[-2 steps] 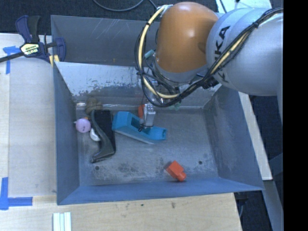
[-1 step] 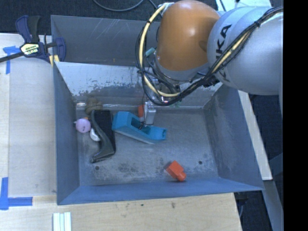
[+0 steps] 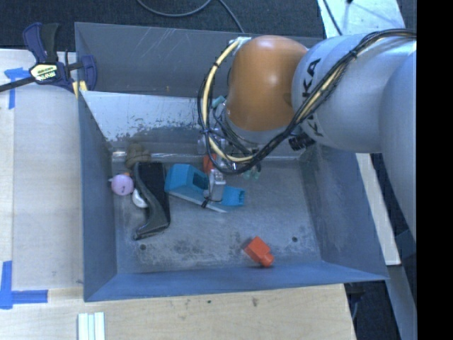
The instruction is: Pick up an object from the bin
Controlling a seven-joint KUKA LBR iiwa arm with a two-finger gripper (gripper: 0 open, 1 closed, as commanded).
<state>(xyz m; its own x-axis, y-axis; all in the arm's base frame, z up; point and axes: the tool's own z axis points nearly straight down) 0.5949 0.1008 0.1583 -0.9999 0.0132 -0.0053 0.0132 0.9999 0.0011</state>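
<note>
My gripper (image 3: 214,187) reaches down under the orange wrist dome into the middle of the bin, its grey finger resting against a blue plastic object (image 3: 190,182) with a blue end piece (image 3: 234,197) and a thin light grey strip along its lower edge. A small red-orange bit shows just behind the finger. Left of the blue object lies a black curved tool (image 3: 153,200). A pink ball (image 3: 122,184) and a small white piece (image 3: 140,201) sit further left. An orange block (image 3: 258,251) lies near the front wall.
A clear long object (image 3: 152,152) lies along the back wall at the left. The large arm and its cables cover the bin's right rear part. Bare bin floor shows at the front left and right.
</note>
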